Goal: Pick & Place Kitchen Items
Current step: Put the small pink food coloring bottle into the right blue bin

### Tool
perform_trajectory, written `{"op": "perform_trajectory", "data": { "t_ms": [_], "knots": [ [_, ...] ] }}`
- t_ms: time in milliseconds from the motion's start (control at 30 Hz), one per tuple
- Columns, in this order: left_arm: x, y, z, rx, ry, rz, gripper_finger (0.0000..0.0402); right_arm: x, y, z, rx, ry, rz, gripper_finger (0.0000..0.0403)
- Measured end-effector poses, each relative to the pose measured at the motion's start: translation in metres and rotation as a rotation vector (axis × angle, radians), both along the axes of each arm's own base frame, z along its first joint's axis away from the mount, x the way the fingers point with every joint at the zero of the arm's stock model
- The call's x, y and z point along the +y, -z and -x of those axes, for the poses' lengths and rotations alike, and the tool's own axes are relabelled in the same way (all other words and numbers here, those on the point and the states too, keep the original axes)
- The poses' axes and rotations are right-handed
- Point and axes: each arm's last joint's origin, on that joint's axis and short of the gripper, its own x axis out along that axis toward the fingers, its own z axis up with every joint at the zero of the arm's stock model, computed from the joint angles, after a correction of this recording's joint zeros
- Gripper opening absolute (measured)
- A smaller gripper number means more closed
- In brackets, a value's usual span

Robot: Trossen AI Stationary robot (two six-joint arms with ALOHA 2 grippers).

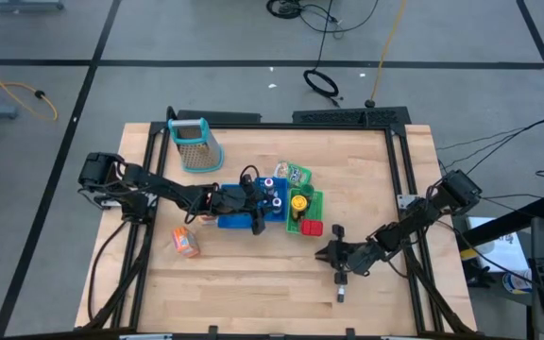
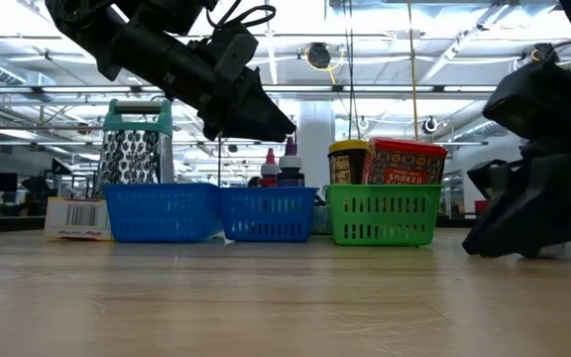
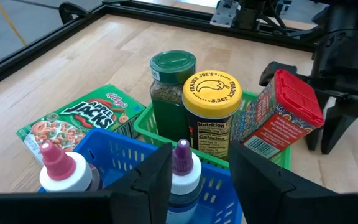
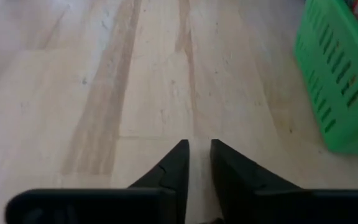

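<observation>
Purple-capped bottle point(image 3: 181, 163) is framed between the spread, empty jaws of the left gripper point(image 3: 194, 180), standing upright in the blue basket point(image 2: 211, 211) beside a pink-capped one point(image 3: 58, 169). It is judged light, small and slippery, best pinched at the neck under the cap. The right gripper point(image 4: 194, 163) is rested low on the counter point(image 1: 253, 283) near the green basket point(image 4: 337, 74), jaws nearly closed on nothing.

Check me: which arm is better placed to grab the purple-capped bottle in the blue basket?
Left. The left gripper hangs open over the blue basket, fingers straddling the purple-capped bottle. The right gripper sits low on bare wood beside the green basket, nearly closed.
</observation>
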Motion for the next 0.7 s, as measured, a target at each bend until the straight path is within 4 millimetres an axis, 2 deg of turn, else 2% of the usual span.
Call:
{"op": "perform_trajectory", "data": {
  "t_ms": [333, 500, 700],
  "knots": [
    [0.0, 0.0, 0.0, 0.0, 0.0, 0.0, 0.0159, -0.001, 0.002, 0.003, 0.016, 0.032, -0.026, 0.0141],
    [0.0, 0.0, 0.0, 0.0, 0.0, 0.0, 0.0159, -0.011, 0.011, 0.021, 0.027, 0.069, -0.072, 0.0169],
    [0.0, 0.0, 0.0, -0.001, -0.001, 0.001, 0.0159, -0.024, 0.017, 0.049, -0.043, 0.115, -0.141, 0.0171]
  ]
}}
